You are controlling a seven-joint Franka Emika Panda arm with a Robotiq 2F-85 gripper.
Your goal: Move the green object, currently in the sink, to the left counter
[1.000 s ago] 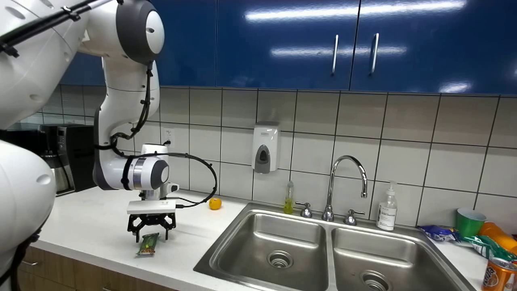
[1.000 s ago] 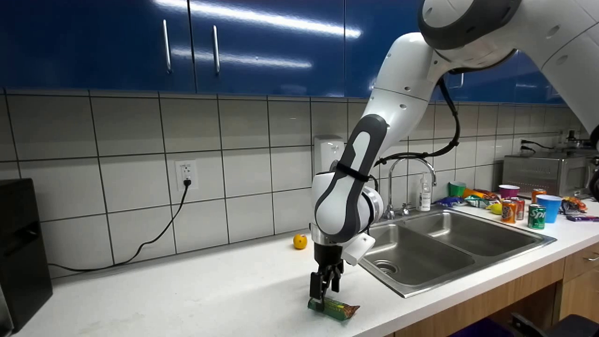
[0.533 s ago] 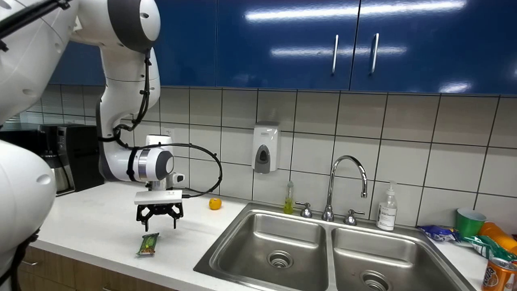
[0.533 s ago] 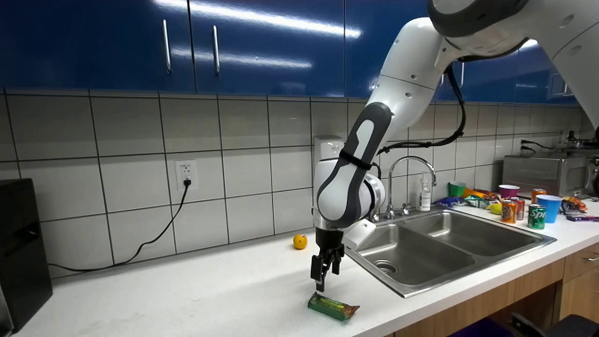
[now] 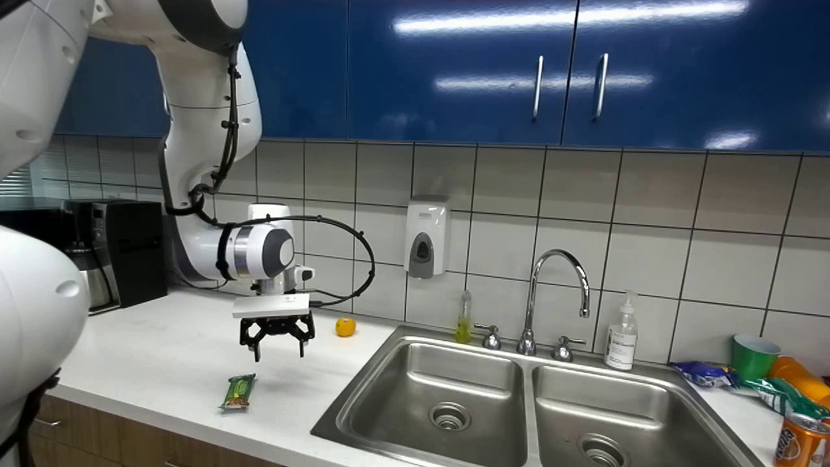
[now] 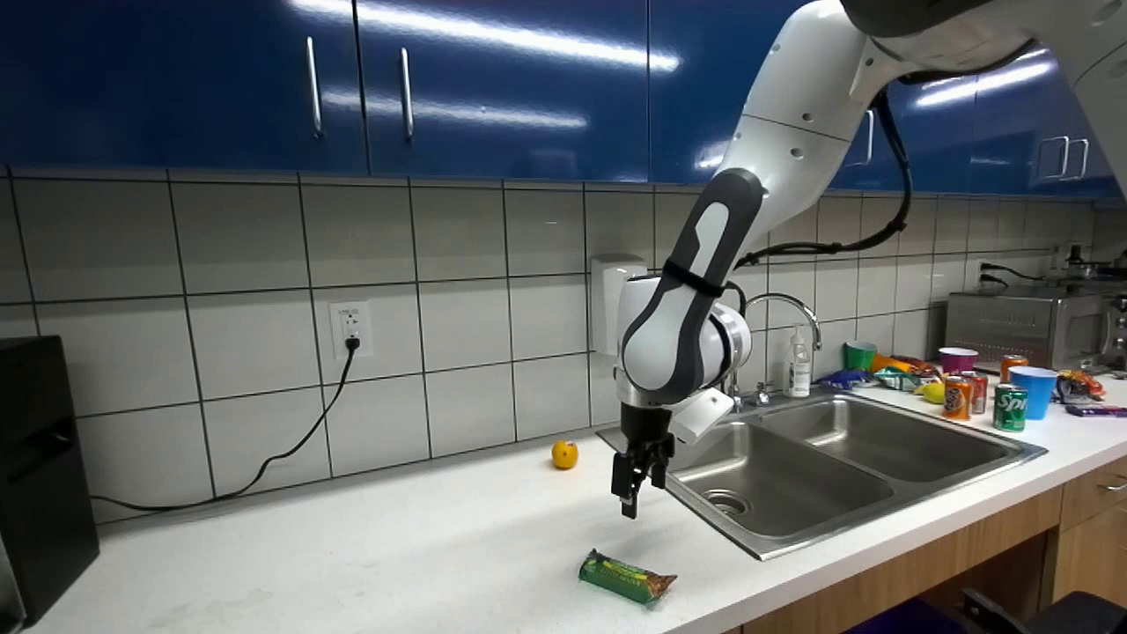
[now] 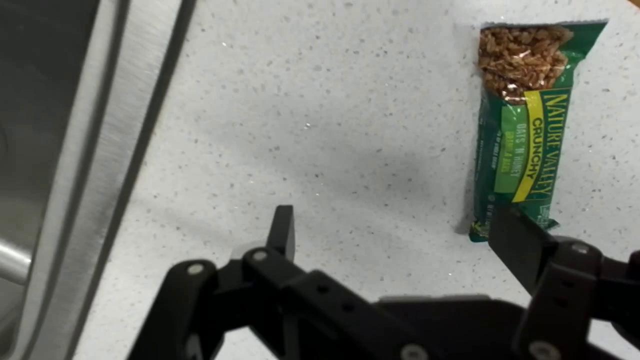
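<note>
The green object, a granola bar in a green wrapper, lies flat on the left counter, near its front edge. In the wrist view the whole green object shows on the right, except its lower end, partly covered by one finger. My gripper hangs above the counter, behind the bar and toward the sink, well clear of it. Its fingers stand wide apart with only countertop between them in the wrist view. Both basins of the sink are visible in an exterior view, with nothing lying in them.
A small orange ball sits near the wall behind the gripper. The chrome faucet rises behind the sink. Cups, cans and wrappers crowd the far counter, including a green can. A black machine stands at the counter's other end.
From close over the green object, my gripper has risen and drawn back toward the wall and the sink. The bar has stayed where it lay. The fingers have remained apart.
</note>
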